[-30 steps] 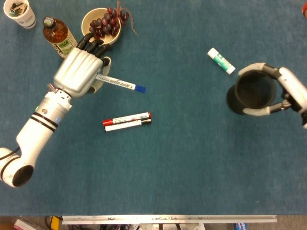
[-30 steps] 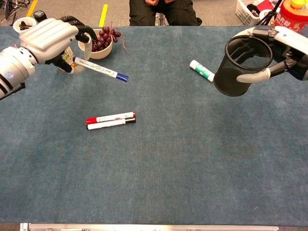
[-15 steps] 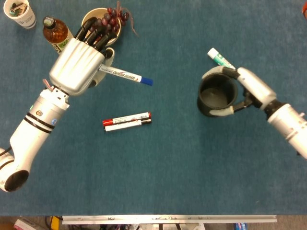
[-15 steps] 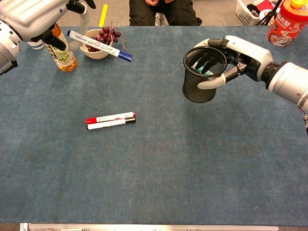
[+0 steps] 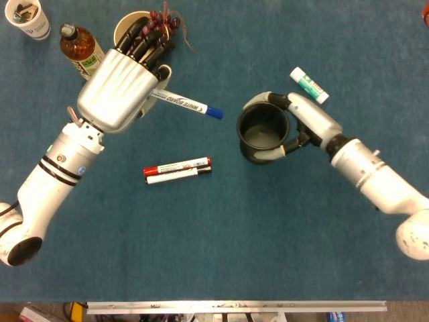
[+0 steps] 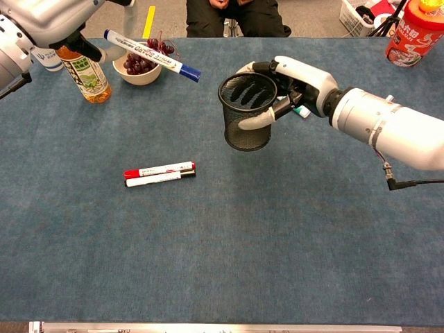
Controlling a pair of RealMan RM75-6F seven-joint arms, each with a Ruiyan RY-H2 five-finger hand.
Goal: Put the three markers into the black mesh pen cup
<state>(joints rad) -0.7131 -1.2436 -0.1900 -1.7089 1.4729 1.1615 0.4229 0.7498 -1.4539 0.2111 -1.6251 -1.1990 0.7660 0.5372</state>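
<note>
We see a blue table (image 5: 281,241) filling both views. Our right arm reaches in from the right edge, and our right hand (image 5: 301,124) wraps its fingers around the black mesh pen cup (image 5: 260,133), holding it lifted above the middle of the table with its mouth upward, slightly tilted in the chest view. Our left arm comes in from the near left corner, and our left hand (image 5: 120,87) is raised over the far left part of the table, curled around the blue-capped marker (image 5: 190,104); the marker sticks out to the right, blue cap leading, its tip near the cup but apart from it. The other two markers lie flat on the table left of centre, side by side and touching: the red marker (image 5: 177,166) on the far side, the black marker (image 5: 175,175) on the near side. Toward the far left corner stand an amber bottle (image 5: 77,48) and a bowl of grapes (image 5: 129,27), partly hidden by our left hand, with a paper cup (image 5: 27,17) right in the corner. Beyond our right hand lies a small green-and-white tube (image 5: 309,84).
</note>
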